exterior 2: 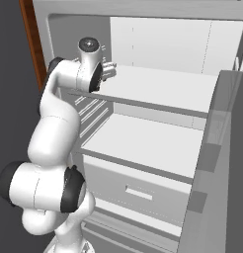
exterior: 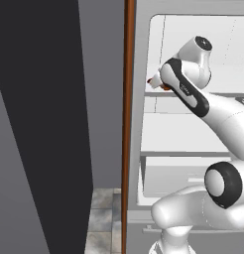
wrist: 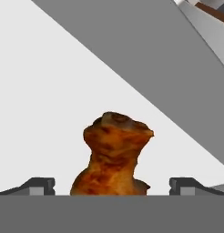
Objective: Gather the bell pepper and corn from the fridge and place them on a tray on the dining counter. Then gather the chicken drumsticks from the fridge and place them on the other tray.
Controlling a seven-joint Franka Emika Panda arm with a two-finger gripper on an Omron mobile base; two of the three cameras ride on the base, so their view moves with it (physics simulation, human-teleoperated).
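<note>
Orange-brown and club-shaped, a chicken drumstick [wrist: 114,157] sits right in front of the hand camera, between the two dark fingertips [wrist: 38,185] of the tool [wrist: 114,189]. Those tips stand wide apart, one on each side of the meat, with clear gaps on both sides, so nothing is clamped yet.

From the left base view, the drumstick [exterior: 163,86] shows as a small orange patch at the left edge of an upper shelf [exterior 2: 158,89] of the fridge [exterior 2: 143,29], just past the end of the arm. The right base view shows the tool [exterior 2: 111,66] reaching in over that same shelf near its left edge.

Judging by progress: the shelves in sight hold no pepper and no corn, which suggests the vegetable half is done, though the trays are out of frame and this cannot be confirmed. The work now seems to be the drumstick stage, at the point just before a grasp. Only one drumstick can be made out; whether it is the first or second cannot be told.
</note>
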